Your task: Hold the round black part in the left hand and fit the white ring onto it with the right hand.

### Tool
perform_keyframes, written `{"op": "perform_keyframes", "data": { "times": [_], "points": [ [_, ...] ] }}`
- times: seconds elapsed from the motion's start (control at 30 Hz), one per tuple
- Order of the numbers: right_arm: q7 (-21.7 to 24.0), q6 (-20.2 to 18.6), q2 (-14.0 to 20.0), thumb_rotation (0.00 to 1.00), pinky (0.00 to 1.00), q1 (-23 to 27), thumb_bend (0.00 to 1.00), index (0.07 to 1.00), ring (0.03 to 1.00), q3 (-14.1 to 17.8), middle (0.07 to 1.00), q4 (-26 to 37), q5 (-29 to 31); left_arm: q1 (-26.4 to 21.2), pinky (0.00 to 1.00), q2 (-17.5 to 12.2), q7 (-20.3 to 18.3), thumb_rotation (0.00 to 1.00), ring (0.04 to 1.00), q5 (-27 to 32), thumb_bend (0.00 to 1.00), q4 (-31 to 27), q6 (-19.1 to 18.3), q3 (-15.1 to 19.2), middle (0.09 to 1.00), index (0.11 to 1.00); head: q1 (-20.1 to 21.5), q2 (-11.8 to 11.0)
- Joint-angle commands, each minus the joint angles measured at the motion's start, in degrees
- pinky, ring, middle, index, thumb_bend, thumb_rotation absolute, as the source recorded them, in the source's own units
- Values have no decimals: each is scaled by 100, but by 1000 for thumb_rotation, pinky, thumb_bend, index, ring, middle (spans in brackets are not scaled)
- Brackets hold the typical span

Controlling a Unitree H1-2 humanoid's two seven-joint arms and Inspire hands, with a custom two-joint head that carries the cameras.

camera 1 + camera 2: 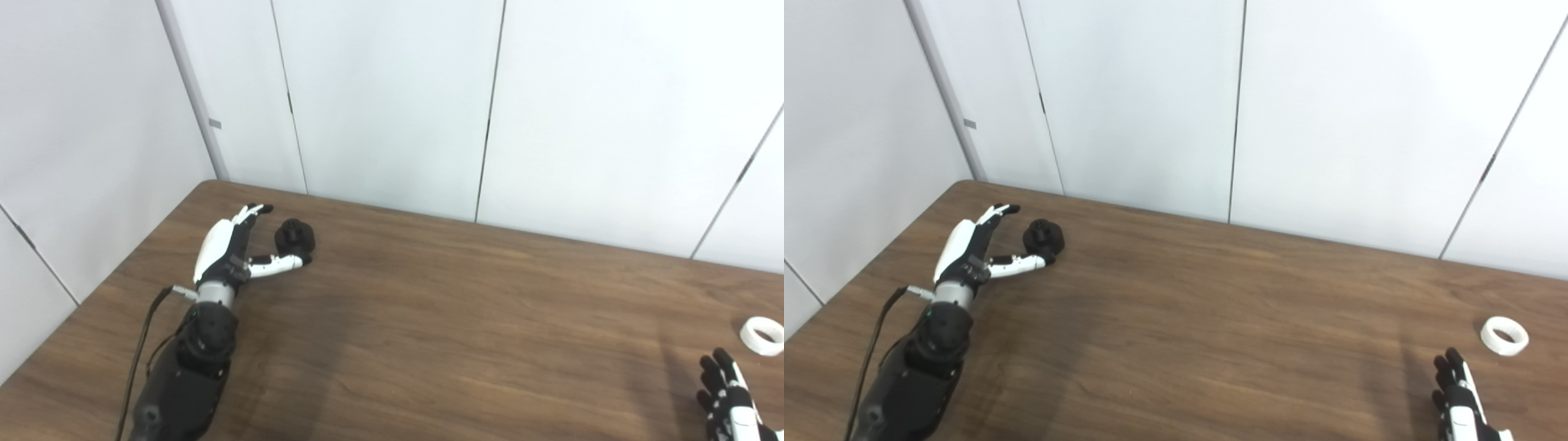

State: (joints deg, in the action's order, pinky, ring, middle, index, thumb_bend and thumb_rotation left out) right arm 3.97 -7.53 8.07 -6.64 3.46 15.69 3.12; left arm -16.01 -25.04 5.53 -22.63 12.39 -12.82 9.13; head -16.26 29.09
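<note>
The round black part (295, 237) sits on the brown table near the far left corner. My left hand (231, 248) lies just left of it, open, fingers stretched toward the wall and the thumb reaching under the part's near side; it does not hold the part. The white ring (762, 335) lies flat on the table at the far right. My right hand (729, 398) is low at the bottom right, a little short of the ring and to its left, fingers apart and empty. Both things also show in the right eye view: part (1044, 237), ring (1504, 335).
The wooden table (429, 318) runs up to white wall panels at the back and on the left. Its left edge slants down past my left forearm (184, 373). A black cable (144, 343) hangs along that arm.
</note>
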Motion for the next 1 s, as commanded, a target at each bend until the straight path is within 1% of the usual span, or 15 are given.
{"op": "perform_keyframes", "data": {
  "times": [0.0, 0.13, 0.23, 0.37, 0.53, 0.67, 0.83, 0.97],
  "points": [
    [-6, 27, 3, 1000, 1000, 76, 399, 1000, 1000, 19, 981, 265, 23, -372, 1000, -299, 127, 349, 1000, -185, 1000, 77, 64, -78, 984, 894, -8, 21],
    [-13, -8, 8, 1000, 1000, 55, 415, 1000, 1000, 7, 976, 310, -26, -678, 1000, -481, 89, 419, 1000, -510, 1000, 492, -161, -436, 982, 891, 5, 45],
    [-15, -7, -3, 1000, 1000, 47, 411, 1000, 1000, 11, 971, 320, -20, -884, 1000, -541, 41, 408, 1000, -581, 1000, 733, -303, -610, 985, 886, 18, 51],
    [-15, -1, -30, 1000, 1000, 34, 403, 1000, 1000, 6, 966, 338, 6, -1144, 1000, -603, 83, 428, 1000, -681, 1000, 1159, -387, -830, 988, 879, 46, 46],
    [-45, -17, -45, 1000, 1000, 9, 375, 1000, 995, -6, 960, 396, -78, -1412, 1000, -637, 171, 392, 1000, -746, 1000, 1651, -398, -1011, 984, 866, 68, 49],
    [-41, -38, -61, 1000, 1000, 0, 397, 1000, 999, 11, 962, 424, -51, -1573, 1000, -662, 202, 378, 1000, -743, 1000, 1934, -371, -1119, 985, 863, 78, 48],
    [-43, -60, -53, 1000, 1000, -23, 369, 1000, 991, 3, 957, 439, -99, -1706, 1000, -685, 178, 366, 1000, -703, 1000, 2156, -336, -1207, 984, 851, 96, 49],
    [-39, -77, -61, 1000, 1000, -23, 378, 1000, 1000, 7, 958, 445, -99, -1779, 1000, -716, 128, 373, 1000, -740, 1000, 2279, -399, -1318, 981, 838, 100, 54]
  ]
}}
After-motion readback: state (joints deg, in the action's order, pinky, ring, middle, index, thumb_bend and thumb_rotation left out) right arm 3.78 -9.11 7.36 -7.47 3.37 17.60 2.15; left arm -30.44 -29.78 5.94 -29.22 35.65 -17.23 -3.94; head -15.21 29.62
